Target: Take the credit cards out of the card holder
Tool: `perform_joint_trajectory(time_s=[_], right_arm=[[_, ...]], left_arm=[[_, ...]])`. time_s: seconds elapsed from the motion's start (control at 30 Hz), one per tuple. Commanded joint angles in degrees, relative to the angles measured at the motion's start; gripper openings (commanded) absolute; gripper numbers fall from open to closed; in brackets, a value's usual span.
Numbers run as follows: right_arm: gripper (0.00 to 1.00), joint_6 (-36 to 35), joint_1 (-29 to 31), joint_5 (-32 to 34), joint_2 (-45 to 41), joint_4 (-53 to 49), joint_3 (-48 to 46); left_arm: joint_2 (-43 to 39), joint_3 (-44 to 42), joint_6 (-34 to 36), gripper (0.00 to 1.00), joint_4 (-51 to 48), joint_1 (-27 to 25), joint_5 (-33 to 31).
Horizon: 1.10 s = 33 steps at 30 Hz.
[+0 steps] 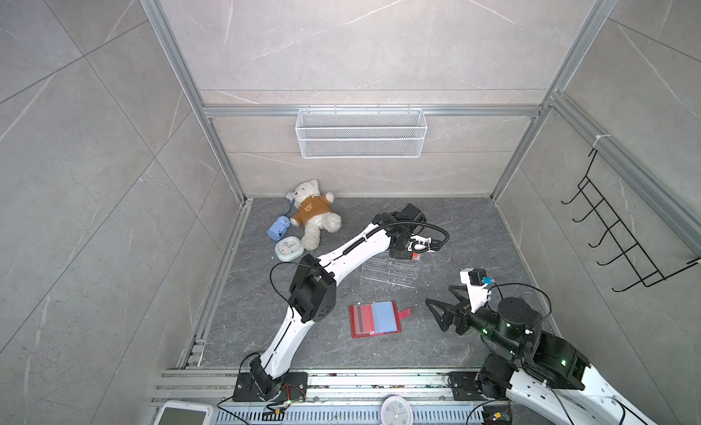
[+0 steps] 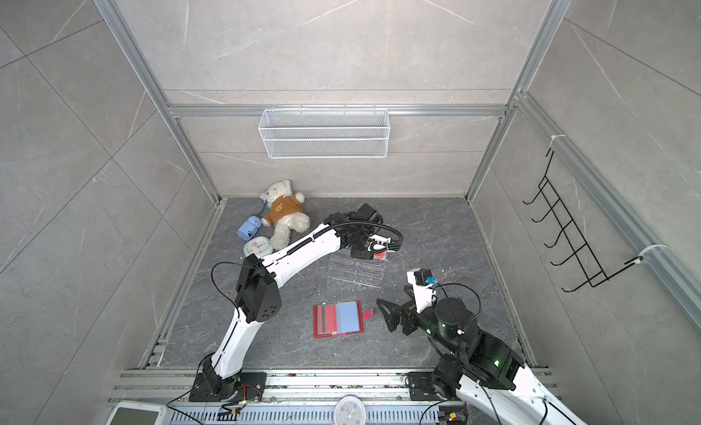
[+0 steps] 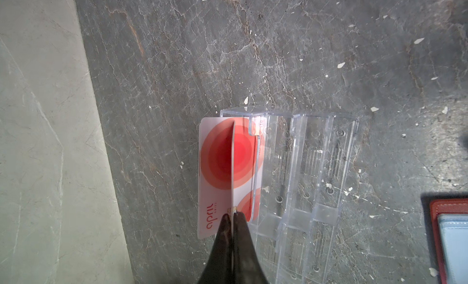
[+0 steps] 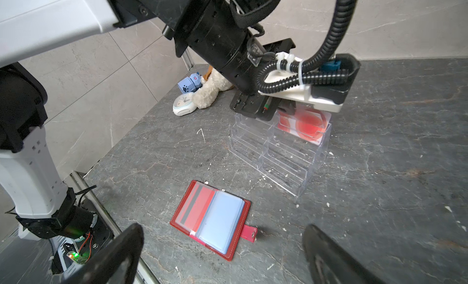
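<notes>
The red card holder (image 1: 375,319) (image 2: 338,318) (image 4: 210,216) lies open on the dark table, blue sleeves up. A red card with a grey stripe (image 4: 195,206) shows in its left sleeve. My left gripper (image 3: 232,215) (image 1: 411,255) is shut on a credit card seen edge-on (image 3: 232,168). It hangs over the back tier of the clear acrylic rack (image 3: 304,181) (image 1: 390,271). Another white card with a red circle (image 3: 215,156) (image 4: 304,125) stands right beside it. My right gripper (image 4: 222,228) (image 1: 442,305) is open and holds nothing, just right of the card holder.
A teddy bear (image 1: 315,214), a blue toy (image 1: 278,228) and a small clock (image 1: 288,248) lie at the back left. A white wire basket (image 1: 360,133) hangs on the back wall, and black hooks (image 1: 614,233) on the right wall. The left arm spans the table's middle.
</notes>
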Motion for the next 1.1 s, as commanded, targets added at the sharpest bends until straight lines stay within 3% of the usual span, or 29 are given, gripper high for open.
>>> perform_joint_trajectory(time_s=[0.0, 0.63, 0.9, 1.07], right_arm=[[1.00, -1.31, -0.13, 0.68, 0.85, -0.63, 1.49], [1.00, -1.24, -0.13, 1.21, 1.54, -1.25, 1.34], [1.00, -0.84, -0.13, 1.11, 2.14, -1.42, 0.99], [1.00, -0.63, -0.12, 1.21, 2.75, -1.73, 1.20]], left_arm=[[0.55, 2.08, 1.10, 0.00, 0.04, 0.14, -0.39], [0.45, 1.52, 0.16, 0.00, 0.60, -0.13, -1.85], [0.58, 1.69, -1.35, 0.13, 2.54, -0.15, -4.12], [1.07, 2.79, -2.35, 0.14, 2.61, -0.17, -4.06]])
